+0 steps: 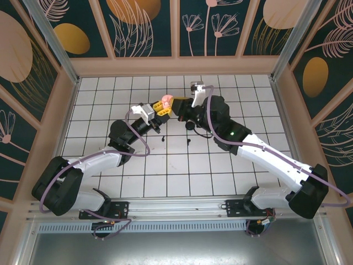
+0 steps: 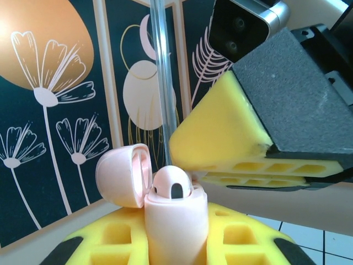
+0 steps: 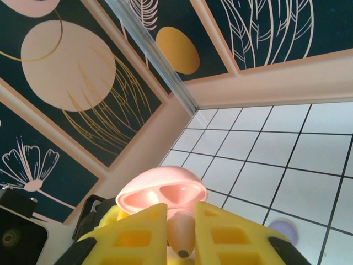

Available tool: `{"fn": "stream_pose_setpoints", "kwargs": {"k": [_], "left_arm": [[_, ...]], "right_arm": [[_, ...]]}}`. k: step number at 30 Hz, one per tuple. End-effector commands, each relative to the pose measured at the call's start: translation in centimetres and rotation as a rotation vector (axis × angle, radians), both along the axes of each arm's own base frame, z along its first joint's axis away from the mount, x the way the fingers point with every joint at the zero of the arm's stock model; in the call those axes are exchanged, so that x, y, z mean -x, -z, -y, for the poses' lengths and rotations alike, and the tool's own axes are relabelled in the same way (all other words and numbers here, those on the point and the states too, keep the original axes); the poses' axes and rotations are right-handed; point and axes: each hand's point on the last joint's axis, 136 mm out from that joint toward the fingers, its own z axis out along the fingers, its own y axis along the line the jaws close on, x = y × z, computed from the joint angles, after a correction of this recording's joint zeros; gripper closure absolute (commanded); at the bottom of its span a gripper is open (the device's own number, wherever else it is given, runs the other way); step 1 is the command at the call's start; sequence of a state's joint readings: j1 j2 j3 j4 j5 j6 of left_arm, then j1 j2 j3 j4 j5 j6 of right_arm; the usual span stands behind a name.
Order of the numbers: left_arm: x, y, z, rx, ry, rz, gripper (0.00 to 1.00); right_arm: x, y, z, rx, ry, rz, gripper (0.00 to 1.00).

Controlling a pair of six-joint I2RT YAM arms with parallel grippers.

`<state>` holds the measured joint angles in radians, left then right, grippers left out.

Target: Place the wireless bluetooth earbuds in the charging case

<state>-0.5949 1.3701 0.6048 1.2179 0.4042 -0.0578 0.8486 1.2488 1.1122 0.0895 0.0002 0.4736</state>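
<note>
Left wrist view: the left hand (image 2: 176, 240) clamps the open pink charging case (image 2: 175, 221); at its mouth the right hand (image 3: 180, 214) pinches a pink earbud (image 3: 182, 234).

Your left arm (image 1: 94, 163) and right arm (image 1: 270, 152) extend forward and bend inward, bringing the end effectors nearly tip to tip. Your left end effector (image 2: 176, 237) is clamped on the charging case (image 2: 176, 218). The fingers (image 3: 138, 237) of your right end effector (image 3: 181, 243) closely flank a pink earbud (image 3: 182, 231), grip not discernible.
</note>
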Motion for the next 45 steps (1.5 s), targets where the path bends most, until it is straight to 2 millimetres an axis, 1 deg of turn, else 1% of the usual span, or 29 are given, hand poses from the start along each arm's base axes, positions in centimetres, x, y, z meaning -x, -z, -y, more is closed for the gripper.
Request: {"fn": "stream_pose_setpoints", "kwargs": {"k": [1,4,7,9,13,17,21,23,24,26,27,29,32,33,34,35,38,41,43,45], "left_arm": [[0.7,-3.3,-0.3,0.071,0.01,0.074,1.0],[0.7,-3.2,-0.3,0.073,0.015,0.068,1.0],[0.7,-3.2,-0.2,0.075,0.021,0.064,1.0],[0.7,-3.0,-0.2,0.076,0.026,0.058,1.0],[0.7,-2.8,-0.2,0.079,0.03,0.049,1.0],[0.8,-2.7,-0.2,0.083,0.031,0.045,1.0],[1.0,-2.4,-0.4,0.081,0.032,0.043,1.0],[1.1,-2.2,-0.4,0.078,0.034,0.04,1.0],[1.1,-2.1,-0.4,0.075,0.036,0.038,1.0],[1.2,-1.7,-0.3,0.061,0.039,0.033,1.0],[1.3,-1.5,-0.3,0.054,0.039,0.029,1.0],[1.4,-1.0,-0.1,0.028,0.045,0.027,1.0],[1.6,-0.2,0.4,-0.018,0.067,0.015,1.0],[1.5,0.1,0.5,-0.034,0.072,0.01,1.0],[1.6,0.4,0.7,-0.048,0.08,0.003,1.0],[1.6,0.7,0.7,-0.06,0.084,-0.002,1.0],[1.8,1.4,0.9,-0.088,0.094,-0.013,1.0],[2.0,1.7,1.0,-0.107,0.101,-0.016,1.0],[2.1,1.8,0.9,-0.11,0.1,-0.018,1.0],[2.0,1.8,0.9,-0.113,0.098,-0.016,1.0]], "right_arm": [[0.9,2.5,-1.0,0.077,-0.051,-0.062,0.77],[0.3,1.9,-0.8,0.058,-0.037,-0.057,0.69],[-0.3,0.9,-0.6,0.03,-0.025,-0.05,0.55],[-0.4,-0.1,-0.5,0.011,-0.021,-0.035,0.46],[-0.5,-2.5,0.0,-0.036,-0.021,-0.007,0.32],[-0.2,-4.8,1.2,-0.089,-0.013,0.018,0.22],[0.4,-6.9,3.9,-0.161,0.021,0.031,0.18],[0.3,-7.3,4.8,-0.161,0.031,0.016,0.18],[0.1,-7.4,5.0,-0.149,0.035,0.006,0.2],[-0.4,-6.9,5.0,-0.099,0.037,-0.024,0.24],[-0.7,-6.3,4.7,-0.062,0.035,-0.052,0.31],[-1.3,-5.3,3.8,-0.003,0.007,-0.1,0.49],[-2.2,-3.6,2.1,0.085,-0.046,-0.168,0.83],[-2.5,-3.2,1.6,0.11,-0.057,-0.187,0.91],[-2.8,-2.7,1.2,0.134,-0.066,-0.202,0.97],[-3.3,-2.3,0.8,0.159,-0.075,-0.216,1.0],[-4.3,-0.8,-0.2,0.228,-0.095,-0.267,1.0],[-5.1,0.4,-0.7,0.279,-0.109,-0.305,1.0],[-5.2,1.3,-0.9,0.306,-0.12,-0.328,1.0],[-4.8,2.3,-1.1,0.331,-0.146,-0.36,1.0]]}}
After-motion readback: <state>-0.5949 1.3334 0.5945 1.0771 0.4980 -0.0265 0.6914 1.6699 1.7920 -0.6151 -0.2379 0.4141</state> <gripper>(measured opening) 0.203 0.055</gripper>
